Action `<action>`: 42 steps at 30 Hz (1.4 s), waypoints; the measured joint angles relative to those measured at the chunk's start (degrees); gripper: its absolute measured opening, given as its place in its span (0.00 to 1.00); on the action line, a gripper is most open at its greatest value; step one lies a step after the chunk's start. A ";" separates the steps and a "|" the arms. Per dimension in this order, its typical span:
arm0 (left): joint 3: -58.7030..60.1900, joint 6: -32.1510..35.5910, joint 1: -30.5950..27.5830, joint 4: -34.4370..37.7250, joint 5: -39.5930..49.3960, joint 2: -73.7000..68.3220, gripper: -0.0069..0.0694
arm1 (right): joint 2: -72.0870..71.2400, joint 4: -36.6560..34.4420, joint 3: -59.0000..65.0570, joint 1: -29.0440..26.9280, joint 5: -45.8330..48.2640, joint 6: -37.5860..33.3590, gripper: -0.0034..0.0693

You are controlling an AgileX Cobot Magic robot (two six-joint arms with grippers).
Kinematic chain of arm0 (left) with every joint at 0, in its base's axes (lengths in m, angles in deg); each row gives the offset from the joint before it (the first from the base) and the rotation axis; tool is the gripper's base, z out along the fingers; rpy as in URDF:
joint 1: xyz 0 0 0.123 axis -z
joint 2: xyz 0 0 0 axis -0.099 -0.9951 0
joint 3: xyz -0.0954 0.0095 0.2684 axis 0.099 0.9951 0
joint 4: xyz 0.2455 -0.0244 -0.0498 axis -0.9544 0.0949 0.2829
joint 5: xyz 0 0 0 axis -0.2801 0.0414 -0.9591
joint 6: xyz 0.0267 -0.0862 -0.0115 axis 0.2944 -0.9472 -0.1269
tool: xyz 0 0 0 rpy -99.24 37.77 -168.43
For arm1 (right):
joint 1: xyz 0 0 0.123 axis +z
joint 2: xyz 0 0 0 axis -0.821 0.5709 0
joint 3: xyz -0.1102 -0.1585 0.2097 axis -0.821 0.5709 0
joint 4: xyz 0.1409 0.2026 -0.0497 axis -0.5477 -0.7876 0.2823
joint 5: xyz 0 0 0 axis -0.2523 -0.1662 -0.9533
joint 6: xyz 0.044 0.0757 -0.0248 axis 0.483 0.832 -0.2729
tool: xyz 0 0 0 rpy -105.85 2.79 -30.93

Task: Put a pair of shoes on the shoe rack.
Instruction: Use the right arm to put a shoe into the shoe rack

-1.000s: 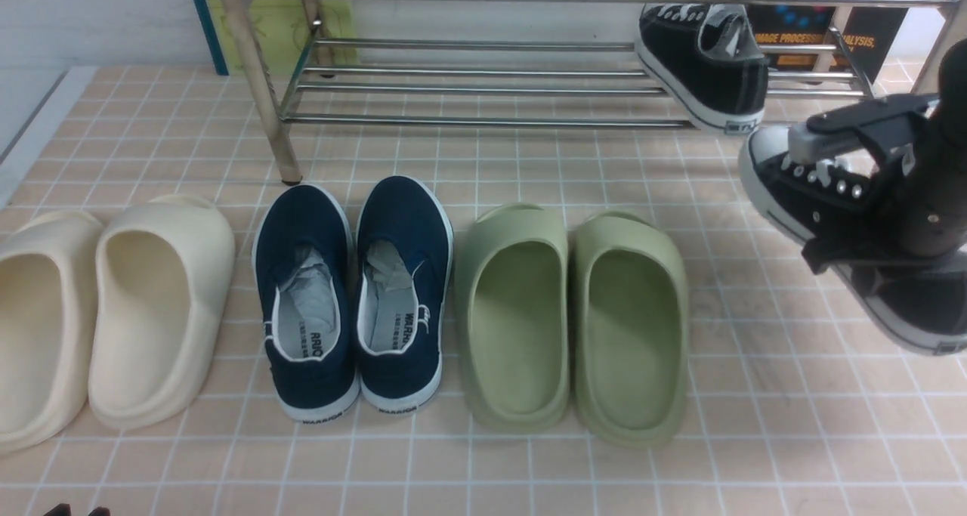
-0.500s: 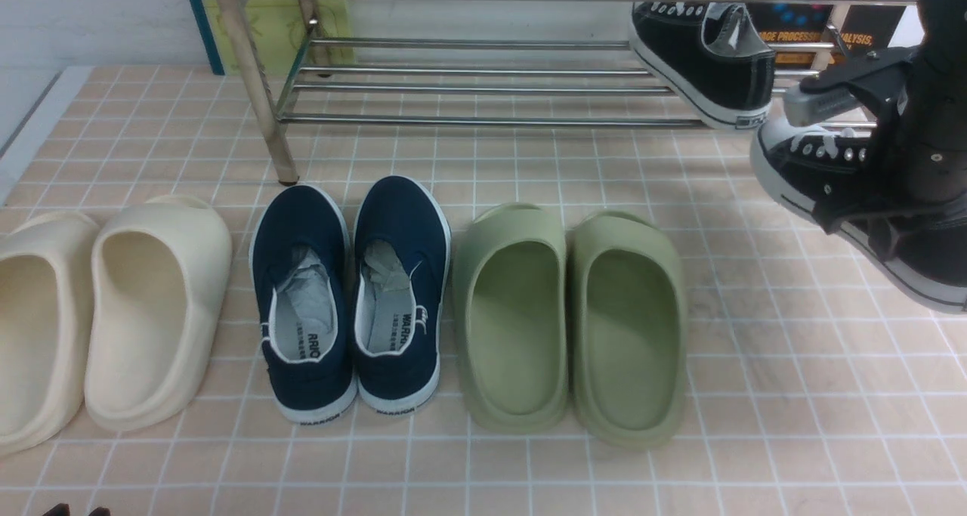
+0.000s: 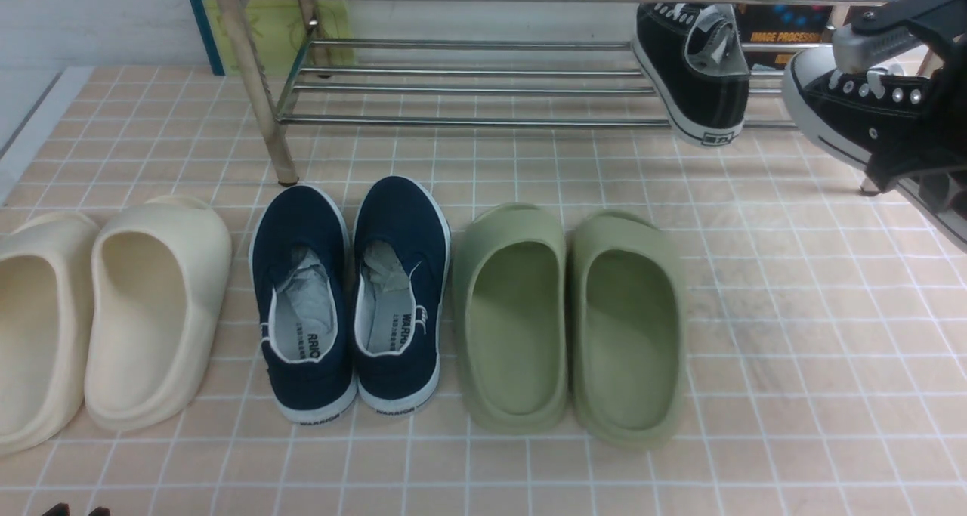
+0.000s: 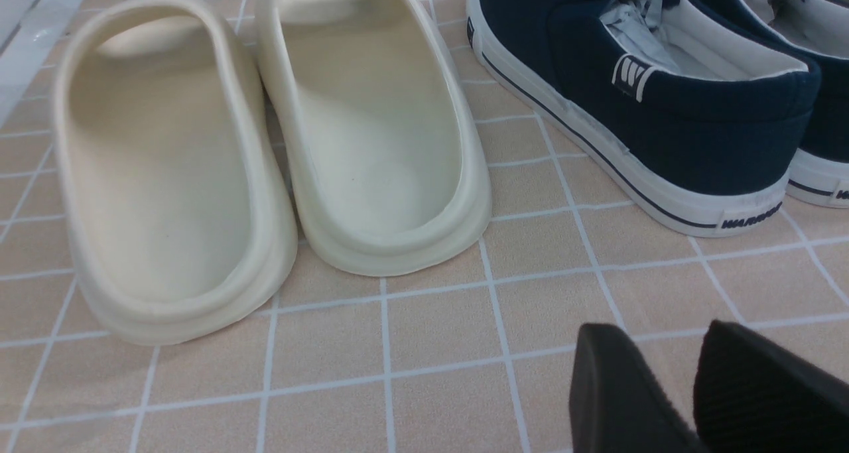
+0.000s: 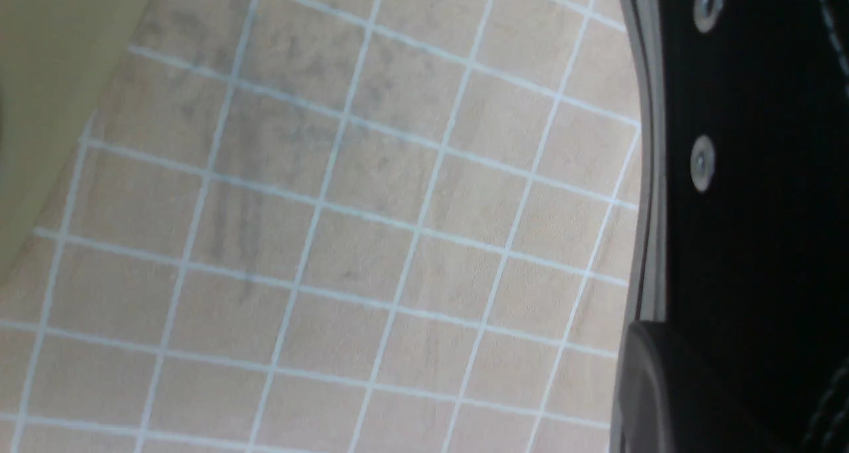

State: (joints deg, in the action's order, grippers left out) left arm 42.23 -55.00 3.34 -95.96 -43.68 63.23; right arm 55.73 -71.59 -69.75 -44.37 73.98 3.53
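One black sneaker (image 3: 691, 74) with white laces lies tilted on the lower bars of the chrome shoe rack (image 3: 483, 121), its heel hanging over the front bar. The other black sneaker (image 3: 846, 123) hangs in the air at the far right, level with that shelf, toe pointing left. My right gripper (image 3: 891, 108) is shut on it from both sides. In the right wrist view its black side (image 5: 749, 174) fills the edge beside one finger (image 5: 656, 387). My left gripper (image 4: 660, 337) hovers low over the tiles, open and empty.
On the tiled floor in front of the rack stand cream slippers (image 3: 151, 304), navy slip-ons (image 3: 351, 289) and green slippers (image 3: 574, 319) in a row. A rack leg (image 3: 261, 93) meets the floor behind the navy pair. Posters lean against the wall behind the rack.
My right gripper has carried the held sneaker upward and back toward the rack, from lower in the air to shelf height. The sneaker on the rack has turned slightly. The left gripper stays low.
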 joint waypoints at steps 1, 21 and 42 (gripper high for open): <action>0.00 0.00 0.00 0.00 0.00 0.00 0.39 | 0.48 0.00 0.00 -0.20 -1.75 0.84 0.07; 0.00 0.00 0.00 -0.11 0.00 0.00 0.40 | 27.41 -10.54 -29.13 -5.60 -11.48 2.21 0.07; 0.00 0.00 0.00 -0.17 0.00 0.00 0.40 | 42.58 -14.17 -51.06 -5.60 -7.97 2.50 0.08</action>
State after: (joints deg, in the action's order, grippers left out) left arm 42.23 -55.00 3.34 -96.13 -43.68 63.23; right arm 98.31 -85.76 -120.81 -49.98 66.01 6.04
